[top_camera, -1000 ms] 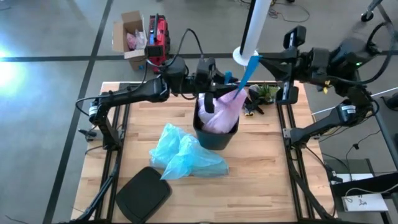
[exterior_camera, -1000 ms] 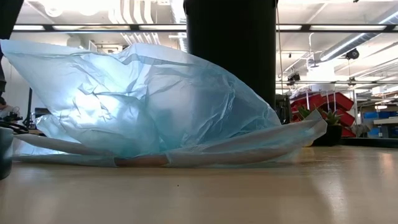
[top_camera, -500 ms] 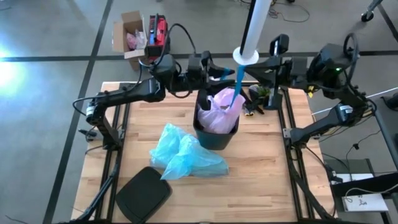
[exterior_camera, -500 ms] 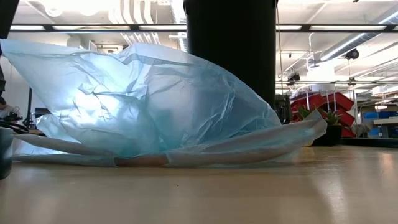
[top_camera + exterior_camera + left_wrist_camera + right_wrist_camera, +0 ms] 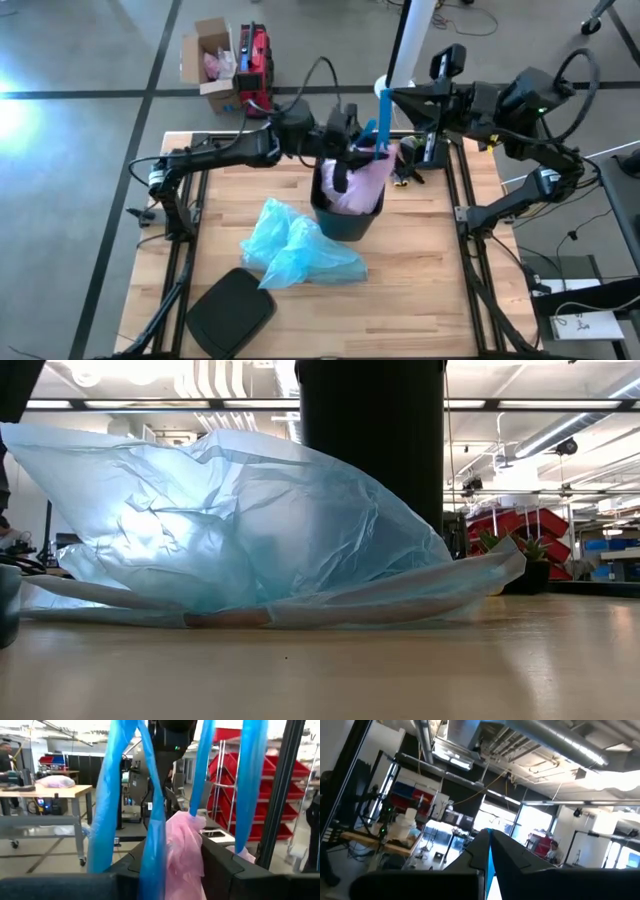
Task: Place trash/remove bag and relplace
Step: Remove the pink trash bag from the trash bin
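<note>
You had the right gripper (image 5: 386,95) raised above the far rim of the black bin (image 5: 348,212), its fingers pinched shut on the blue drawstring (image 5: 381,122). In the right wrist view a thin blue strip ran straight between the closed fingertips, so the hold looked firm. That lifted string stood nearly taut down to the pink bin liner (image 5: 362,180), most likely to gather the mouth of the bag and keep it clear of the bin wall before lifting it out.

You had the left gripper (image 5: 357,140) brought in low from the other side, right at the gathered neck of the liner. Its wrist view showed blue drawstring loops (image 5: 152,820) hanging just ahead of it and the pink plastic bunched beyond, and its fingers stood partly open, but I could not tell whether they had hold of anything.

The liner itself sat inside the bin, not yet pulled free. The light blue bag (image 5: 295,245) lay crumpled on the wooden table (image 5: 420,290) just in front of the bin, presumably the replacement, and the black lid (image 5: 232,312) rested right beside it near the table's front edge.
</note>
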`<move>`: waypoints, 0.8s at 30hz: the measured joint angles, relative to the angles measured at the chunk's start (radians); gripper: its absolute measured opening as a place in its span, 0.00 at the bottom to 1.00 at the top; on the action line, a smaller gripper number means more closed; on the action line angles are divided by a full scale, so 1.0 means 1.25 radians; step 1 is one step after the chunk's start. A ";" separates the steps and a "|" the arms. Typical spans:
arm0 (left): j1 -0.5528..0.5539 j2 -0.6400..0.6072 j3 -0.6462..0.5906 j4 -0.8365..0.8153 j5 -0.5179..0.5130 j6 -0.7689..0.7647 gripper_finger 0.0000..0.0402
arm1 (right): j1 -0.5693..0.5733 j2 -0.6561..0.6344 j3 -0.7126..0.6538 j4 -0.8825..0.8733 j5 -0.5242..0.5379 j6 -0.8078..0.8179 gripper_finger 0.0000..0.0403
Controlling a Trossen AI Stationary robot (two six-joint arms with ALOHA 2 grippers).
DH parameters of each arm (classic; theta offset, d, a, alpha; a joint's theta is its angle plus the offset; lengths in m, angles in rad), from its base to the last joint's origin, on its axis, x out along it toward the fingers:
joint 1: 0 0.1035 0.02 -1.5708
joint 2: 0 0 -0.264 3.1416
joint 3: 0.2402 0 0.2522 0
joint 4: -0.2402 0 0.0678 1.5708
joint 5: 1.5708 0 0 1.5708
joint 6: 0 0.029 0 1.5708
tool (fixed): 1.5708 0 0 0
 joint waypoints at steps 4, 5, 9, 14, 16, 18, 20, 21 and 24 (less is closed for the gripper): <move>0.016 -0.045 0.000 -0.010 -0.002 0.033 0.26 | 0.000 -0.005 0.000 0.049 0.005 -0.007 0.02; 0.021 -0.058 0.000 -0.010 -0.010 0.041 0.26 | -0.002 -0.003 0.000 0.066 0.005 -0.016 0.02; 0.052 -0.117 0.001 0.005 -0.033 0.080 0.28 | -0.027 0.020 0.001 0.167 0.038 -0.060 0.02; 0.107 -0.160 0.056 0.006 -0.039 0.075 0.24 | -0.073 0.062 0.004 0.351 0.068 -0.046 0.02; 0.125 -0.162 0.093 -0.008 -0.038 0.070 0.19 | -0.089 0.077 0.012 0.397 0.068 -0.038 0.02; 0.137 -0.161 0.135 -0.024 -0.038 0.078 0.15 | -0.105 0.093 0.031 0.416 0.067 -0.039 0.02; 0.149 -0.161 0.180 -0.028 -0.038 0.088 0.11 | -0.123 0.113 0.059 0.424 0.066 -0.034 0.02; 0.156 -0.159 0.203 -0.026 -0.038 0.089 0.10 | -0.133 0.125 0.077 0.433 0.067 -0.028 0.02; 0.176 -0.148 0.278 -0.016 -0.042 0.058 0.07 | -0.172 0.161 0.141 0.464 0.065 -0.024 0.02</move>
